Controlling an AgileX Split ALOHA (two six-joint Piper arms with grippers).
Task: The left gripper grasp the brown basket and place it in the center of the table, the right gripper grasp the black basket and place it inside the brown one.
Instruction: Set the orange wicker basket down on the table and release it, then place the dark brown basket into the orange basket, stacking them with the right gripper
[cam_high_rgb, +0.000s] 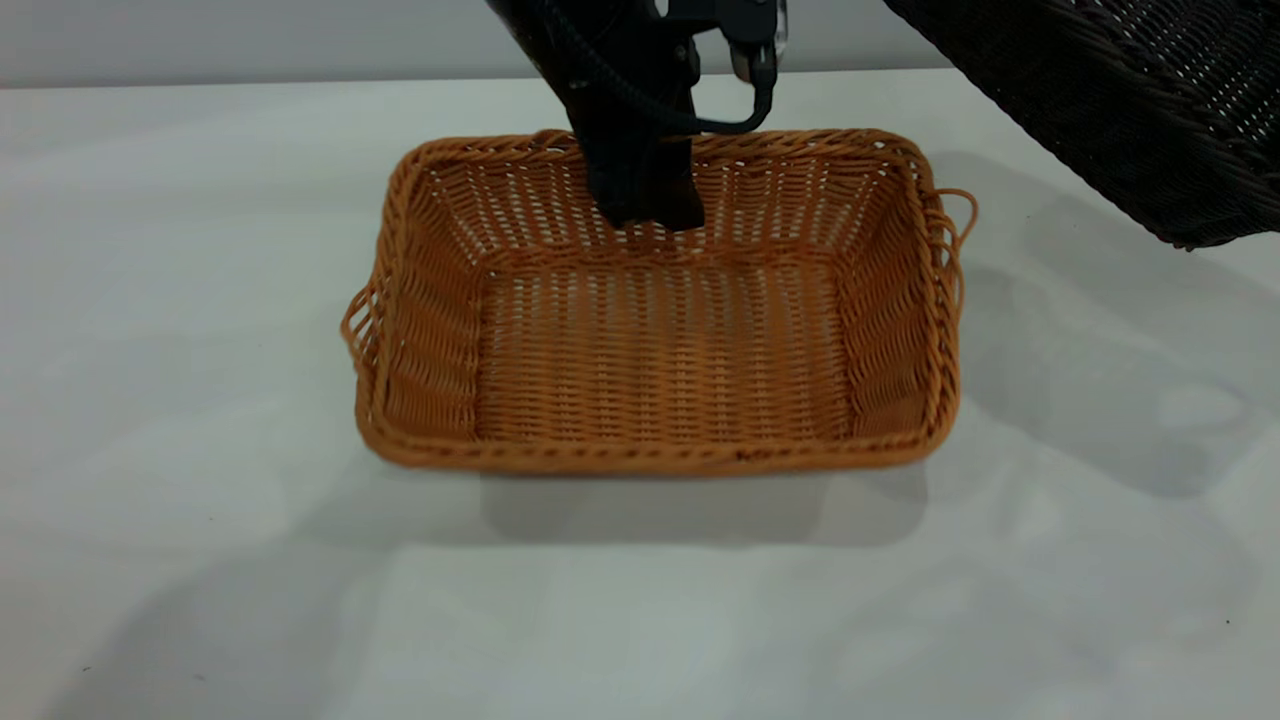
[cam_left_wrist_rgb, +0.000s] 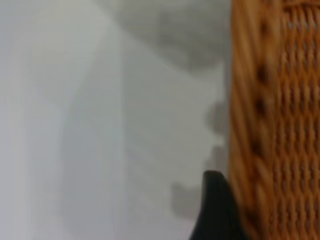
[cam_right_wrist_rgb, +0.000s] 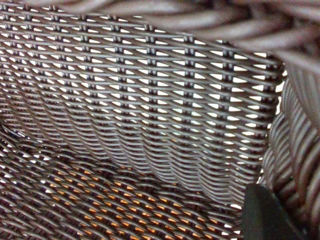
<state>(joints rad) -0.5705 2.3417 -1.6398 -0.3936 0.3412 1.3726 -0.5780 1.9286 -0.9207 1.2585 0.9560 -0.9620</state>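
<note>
The left gripper (cam_high_rgb: 655, 210) is seen letting go of the far long wall of the brown basket (cam_high_rgb: 660, 350), one finger inside and one outside the braided rim. The basket is being set down near the middle of the table (cam_high_rgb: 200, 300). Farther off at the right, the black basket (cam_high_rgb: 1130, 100) is held tilted in the air; the right gripper is closed on it. Both are judged light, stiff wicker, best taken by the rim. No writing is seen.

This looks like a robotics lab or test room: a large, plain pale grey-white smooth table (cam_high_rgb: 200, 300) stands against a bare grey wall (cam_high_rgb: 250, 40), and a black robot arm (cam_high_rgb: 620, 100) with a cable loop reaches down over it.
</note>
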